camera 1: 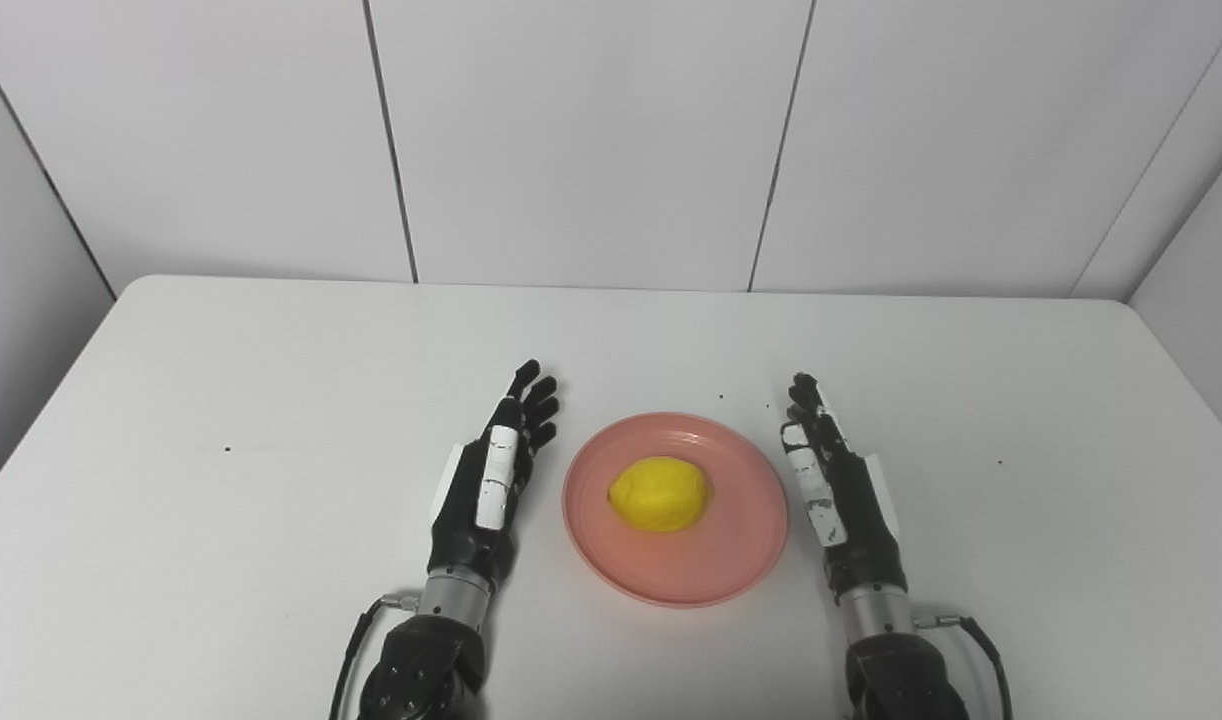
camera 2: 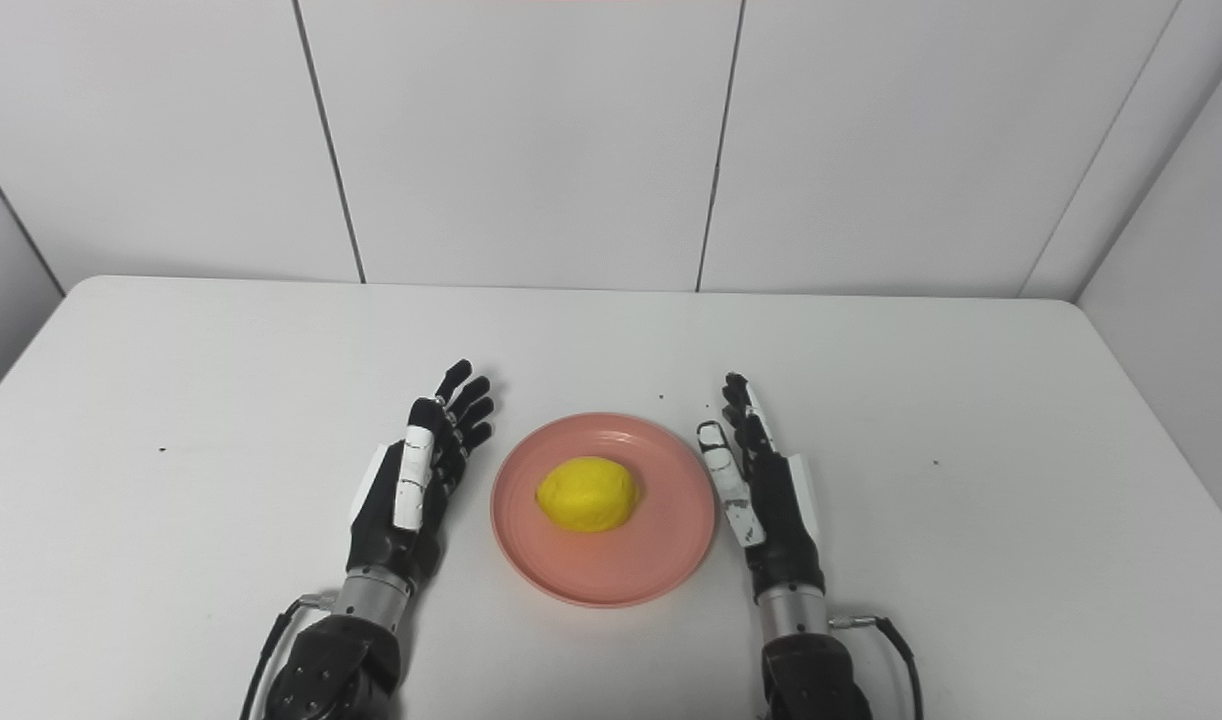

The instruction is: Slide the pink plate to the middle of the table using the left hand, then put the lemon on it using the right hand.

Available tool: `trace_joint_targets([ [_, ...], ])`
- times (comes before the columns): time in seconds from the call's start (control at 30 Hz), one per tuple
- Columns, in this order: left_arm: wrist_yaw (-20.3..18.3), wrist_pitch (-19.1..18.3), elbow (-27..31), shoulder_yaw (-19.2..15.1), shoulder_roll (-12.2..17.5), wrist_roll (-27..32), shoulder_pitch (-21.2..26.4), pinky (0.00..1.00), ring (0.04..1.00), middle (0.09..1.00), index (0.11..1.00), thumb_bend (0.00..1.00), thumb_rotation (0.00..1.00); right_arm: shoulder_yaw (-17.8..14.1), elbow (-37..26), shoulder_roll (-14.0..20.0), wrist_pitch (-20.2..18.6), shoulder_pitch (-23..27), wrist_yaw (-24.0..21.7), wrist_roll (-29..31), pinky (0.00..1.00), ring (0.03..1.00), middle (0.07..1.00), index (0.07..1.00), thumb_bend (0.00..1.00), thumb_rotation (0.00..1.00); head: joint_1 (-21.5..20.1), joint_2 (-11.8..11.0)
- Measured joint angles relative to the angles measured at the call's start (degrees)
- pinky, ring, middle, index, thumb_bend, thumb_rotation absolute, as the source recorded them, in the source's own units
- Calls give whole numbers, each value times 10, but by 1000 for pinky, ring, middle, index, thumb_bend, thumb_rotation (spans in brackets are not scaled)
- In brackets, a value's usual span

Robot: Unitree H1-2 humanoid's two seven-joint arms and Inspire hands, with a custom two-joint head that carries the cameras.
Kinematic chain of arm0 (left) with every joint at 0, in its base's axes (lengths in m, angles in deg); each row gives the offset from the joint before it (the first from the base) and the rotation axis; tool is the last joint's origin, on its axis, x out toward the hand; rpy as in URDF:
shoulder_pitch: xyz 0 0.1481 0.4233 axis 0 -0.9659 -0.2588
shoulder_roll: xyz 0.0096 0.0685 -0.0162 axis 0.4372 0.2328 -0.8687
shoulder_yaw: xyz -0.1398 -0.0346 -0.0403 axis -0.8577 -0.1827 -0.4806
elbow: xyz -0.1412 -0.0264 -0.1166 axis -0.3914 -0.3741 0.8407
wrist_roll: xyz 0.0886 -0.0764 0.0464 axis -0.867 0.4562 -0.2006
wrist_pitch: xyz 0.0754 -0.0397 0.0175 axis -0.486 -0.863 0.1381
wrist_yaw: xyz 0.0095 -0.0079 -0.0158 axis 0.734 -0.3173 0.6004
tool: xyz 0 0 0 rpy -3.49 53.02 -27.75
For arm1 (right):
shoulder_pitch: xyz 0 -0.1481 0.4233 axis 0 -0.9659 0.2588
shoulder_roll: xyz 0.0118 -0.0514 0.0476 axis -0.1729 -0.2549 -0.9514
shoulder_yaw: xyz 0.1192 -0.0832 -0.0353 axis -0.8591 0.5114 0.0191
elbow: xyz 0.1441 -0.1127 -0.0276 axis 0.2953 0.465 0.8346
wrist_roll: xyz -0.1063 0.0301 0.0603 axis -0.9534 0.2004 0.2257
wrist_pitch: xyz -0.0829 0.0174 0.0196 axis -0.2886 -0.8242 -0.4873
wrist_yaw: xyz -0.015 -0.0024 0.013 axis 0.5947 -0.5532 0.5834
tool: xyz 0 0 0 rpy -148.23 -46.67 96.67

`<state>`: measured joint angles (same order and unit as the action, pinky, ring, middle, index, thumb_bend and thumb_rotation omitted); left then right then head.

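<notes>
Nearest the front edge of the table [camera 1: 221,380], the two forearms come up from below, each with a cable at the wrist. The left hand [camera 1: 486,480] stands on edge just left of the pink plate [camera 1: 671,570], fingers stretched out and spread, holding nothing. The right hand [camera 1: 836,480] stands the same way just right of the plate, fingers straight and apart, also holding nothing. Neither hand clearly touches the rim. The plate sits between them, about midway between the table's left and right edges and somewhat nearer its front edge than its back one. The lemon [camera 1: 661,494] lies on the plate, a little behind its centre. Beyond, a few small dark specks [camera 1: 721,397] dot the tabletop, and white wall panels [camera 1: 591,130] rise behind the back edge.
</notes>
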<state>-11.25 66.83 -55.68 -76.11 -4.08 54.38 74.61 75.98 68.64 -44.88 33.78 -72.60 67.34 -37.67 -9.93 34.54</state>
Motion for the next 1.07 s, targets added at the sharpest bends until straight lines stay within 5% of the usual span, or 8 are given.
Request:
trace_joint_targets([
  [0.43,0,4,-1,9,3,-23,0,928,929,930,930,690,1000,-3,-3,-5,3,0,11,11,979,928,924,927,726,1000,-1,-1],
  [0.67,0,7,-2,17,6,-38,0,932,932,931,929,697,889,-3,-14,-7,8,-4,11,15,985,916,920,919,753,978,-3,-4],
  [1.07,2,36,-5,23,6,-52,0,929,946,946,941,649,853,-3,-16,-8,8,-10,13,14,976,908,915,916,740,1000,-8,-9],
])
